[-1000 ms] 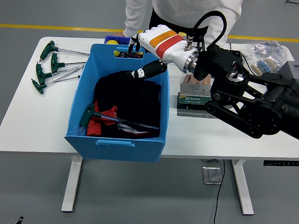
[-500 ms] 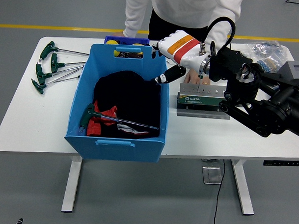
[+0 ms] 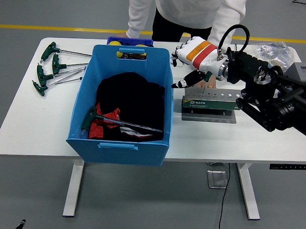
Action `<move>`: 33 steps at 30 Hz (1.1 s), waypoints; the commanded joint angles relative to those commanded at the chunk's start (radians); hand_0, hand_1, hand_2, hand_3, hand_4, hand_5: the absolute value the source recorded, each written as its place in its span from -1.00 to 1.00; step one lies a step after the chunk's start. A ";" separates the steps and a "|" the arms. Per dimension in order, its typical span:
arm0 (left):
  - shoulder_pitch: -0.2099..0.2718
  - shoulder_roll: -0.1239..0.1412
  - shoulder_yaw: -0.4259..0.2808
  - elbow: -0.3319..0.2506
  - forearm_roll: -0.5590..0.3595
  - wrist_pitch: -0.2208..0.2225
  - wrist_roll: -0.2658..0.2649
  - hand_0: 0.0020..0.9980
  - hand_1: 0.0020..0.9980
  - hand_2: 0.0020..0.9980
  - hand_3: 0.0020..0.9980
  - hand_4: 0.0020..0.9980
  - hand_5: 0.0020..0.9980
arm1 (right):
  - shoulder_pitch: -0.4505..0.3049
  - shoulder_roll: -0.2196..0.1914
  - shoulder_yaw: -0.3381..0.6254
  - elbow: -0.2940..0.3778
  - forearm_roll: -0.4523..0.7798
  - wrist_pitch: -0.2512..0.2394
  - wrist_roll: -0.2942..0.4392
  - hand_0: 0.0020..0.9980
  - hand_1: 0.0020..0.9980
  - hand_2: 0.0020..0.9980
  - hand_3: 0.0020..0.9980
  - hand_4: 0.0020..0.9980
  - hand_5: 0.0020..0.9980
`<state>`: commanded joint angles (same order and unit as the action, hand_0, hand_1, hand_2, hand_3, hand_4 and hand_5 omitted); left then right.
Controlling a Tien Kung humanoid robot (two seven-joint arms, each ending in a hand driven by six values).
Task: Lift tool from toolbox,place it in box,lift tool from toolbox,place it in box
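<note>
Right hand (image 3: 191,63), white w/ an orange band, hovers above the grey-green metal tool holder (image 3: 208,104), fingers loosely spread and gripping nothing; one green T-handle hex key (image 3: 117,122) lies in the blue plastic box (image 3: 119,148) to its left. Next pick, I reckon: come straight down on a handle, close firmly, lift vertically before swinging left. Box rim sits close beside the hand, a person's hand just behind it, open tabletop nearer the robot; more T-handle keys (image 3: 54,71) lie far left beyond the box.

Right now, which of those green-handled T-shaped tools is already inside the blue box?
The green-handled tool lying on the dark and red cloth inside the blue box; the other tools lie on the table left of it.
</note>
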<state>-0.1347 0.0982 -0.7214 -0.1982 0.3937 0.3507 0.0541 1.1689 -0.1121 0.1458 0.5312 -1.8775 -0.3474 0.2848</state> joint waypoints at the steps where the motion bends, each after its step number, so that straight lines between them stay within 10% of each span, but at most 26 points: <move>1: -0.001 0.000 0.001 0.000 -0.002 0.000 0.000 0.30 0.23 0.34 0.40 0.78 0.60 | -0.002 0.001 -0.010 -0.014 0.009 0.002 0.004 0.27 0.22 0.35 -0.14 1.00 0.46; 33: -0.033 -0.006 0.006 -0.004 0.003 0.006 0.007 0.30 0.23 0.34 0.41 0.78 0.60 | -0.048 0.012 -0.113 -0.165 -0.002 -0.038 0.065 0.29 0.21 0.29 -0.21 1.00 0.54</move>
<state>-0.1674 0.0923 -0.7151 -0.2026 0.3967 0.3565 0.0610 1.1204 -0.1004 0.0326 0.3657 -1.8796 -0.3856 0.3494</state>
